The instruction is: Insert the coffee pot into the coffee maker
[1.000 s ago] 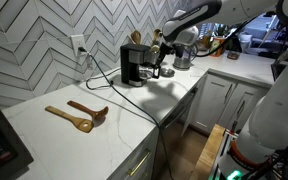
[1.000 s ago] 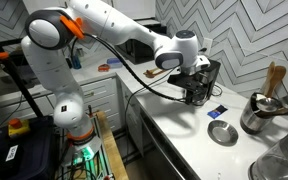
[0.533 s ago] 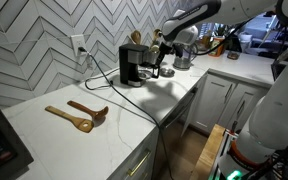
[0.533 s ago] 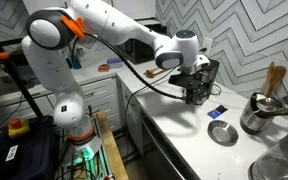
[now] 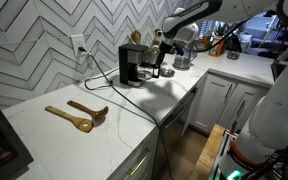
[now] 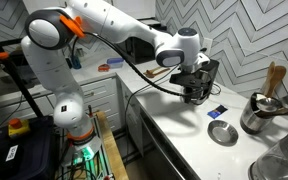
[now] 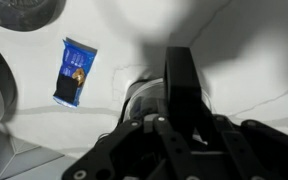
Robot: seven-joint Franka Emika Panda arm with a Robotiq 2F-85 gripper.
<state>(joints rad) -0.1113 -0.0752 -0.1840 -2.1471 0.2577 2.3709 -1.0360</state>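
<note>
gripper (image 5: 156, 62): jaws pinched tight on coffee pot (image 5: 150, 72), seemingly; in an exterior view, coffee maker (image 5: 132, 62) recess lies at nine o'clock, just beside.

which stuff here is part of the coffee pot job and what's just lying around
In the job:
coffee pot
coffee maker
gripper, shut on the coffee pot

Lying about:
wooden spoons
blue packet
grey dish
utensil holder

White rounded arm (image 6: 109, 24), orange joint ring (image 6: 74, 28), black fingers (image 7: 184, 88).
</note>
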